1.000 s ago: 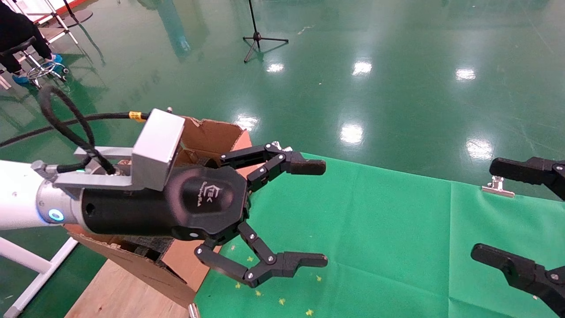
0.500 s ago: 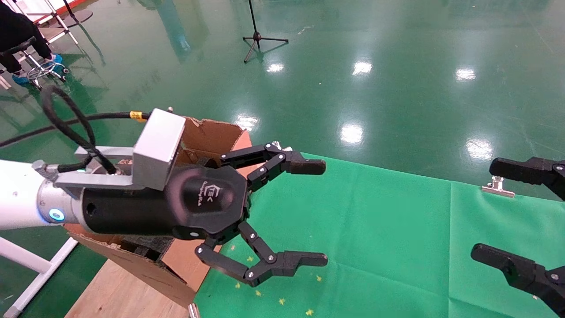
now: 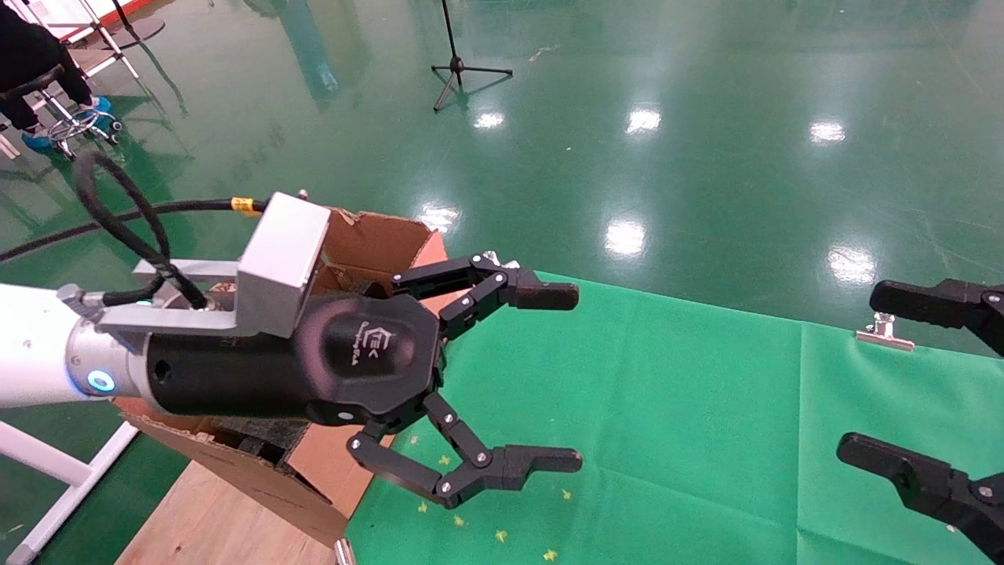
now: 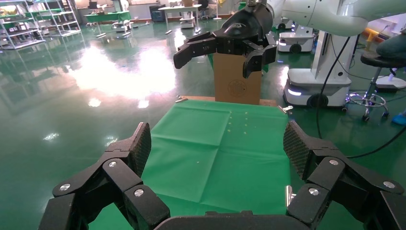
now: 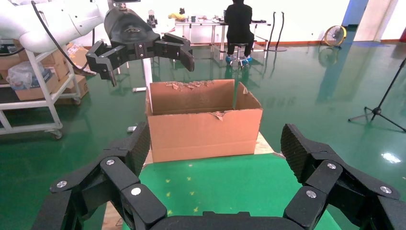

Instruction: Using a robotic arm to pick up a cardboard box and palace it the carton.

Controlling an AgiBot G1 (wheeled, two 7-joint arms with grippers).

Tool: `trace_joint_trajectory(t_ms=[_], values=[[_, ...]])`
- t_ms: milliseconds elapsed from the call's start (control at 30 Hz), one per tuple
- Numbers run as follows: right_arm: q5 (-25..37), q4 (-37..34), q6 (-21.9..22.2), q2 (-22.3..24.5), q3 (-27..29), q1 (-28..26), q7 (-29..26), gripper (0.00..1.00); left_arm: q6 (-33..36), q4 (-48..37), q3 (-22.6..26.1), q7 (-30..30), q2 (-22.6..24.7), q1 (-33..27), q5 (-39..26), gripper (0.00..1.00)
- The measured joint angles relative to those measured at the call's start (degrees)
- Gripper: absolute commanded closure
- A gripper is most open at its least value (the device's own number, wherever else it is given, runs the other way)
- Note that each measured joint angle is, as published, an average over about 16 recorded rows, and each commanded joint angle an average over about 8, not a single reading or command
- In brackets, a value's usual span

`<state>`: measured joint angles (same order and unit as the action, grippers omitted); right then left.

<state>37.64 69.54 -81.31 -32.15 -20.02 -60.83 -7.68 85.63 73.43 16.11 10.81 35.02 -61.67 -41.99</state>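
L arm, white and silver w/ a black wrist [image 3: 235, 377], is hanging over the near-left corner of the green cloth table [image 3: 667, 408], its black two-finger linkage gripper [image 3: 549, 377] pointing right, fingers spread wide w/ nothing between them. Behind it the big brown corrugated carton w/ ragged flaps [image 3: 369, 243] is sitting at the table's left end, half hidden by the grey camera block [image 3: 282, 263]; black foam is peeking out low in it.

R wrist cam is giving what the head cam isn't: the whole carton [image 5: 203, 122] front-on, flaps up and torn, L gripper [image 5: 143, 50] hovering above it and apart from it. R gripper's own fingers [image 5: 306, 148] are framing that shot, splayed wide, empty.

L wrist cam is looking the other way along the cloth [image 4: 215, 143]: the all-black R gripper [image 4: 222, 45] is floating at the far end, also wide open, w/ an upright brown cardboard box w/ a round printed mark [image 4: 237, 79] standing behind it.

Small taped cardboard box: it's the one standing upright at the table's right end, behind and below the R gripper.
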Motion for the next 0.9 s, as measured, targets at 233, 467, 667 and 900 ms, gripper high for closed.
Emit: trace_joint_trajectory(t_ms=[233, 467, 667, 900], values=[[0.0, 0.0, 0.0, 0.0, 0.0, 0.0, 0.0, 0.00, 0.0, 0.0, 0.0, 0.0, 0.0, 0.0, 0.0, 0.00], [0.0, 0.0, 0.0, 0.0, 0.0, 0.0, 0.0, 0.00, 0.0, 0.0, 0.0, 0.0, 0.0, 0.0, 0.0, 0.00], [0.0, 0.0, 0.0, 0.0, 0.0, 0.0, 0.0, 0.00, 0.0, 0.0, 0.0, 0.0, 0.0, 0.0, 0.0, 0.00], [0.0, 0.0, 0.0, 0.0, 0.0, 0.0, 0.0, 0.00, 0.0, 0.0, 0.0, 0.0, 0.0, 0.0, 0.0, 0.00]])
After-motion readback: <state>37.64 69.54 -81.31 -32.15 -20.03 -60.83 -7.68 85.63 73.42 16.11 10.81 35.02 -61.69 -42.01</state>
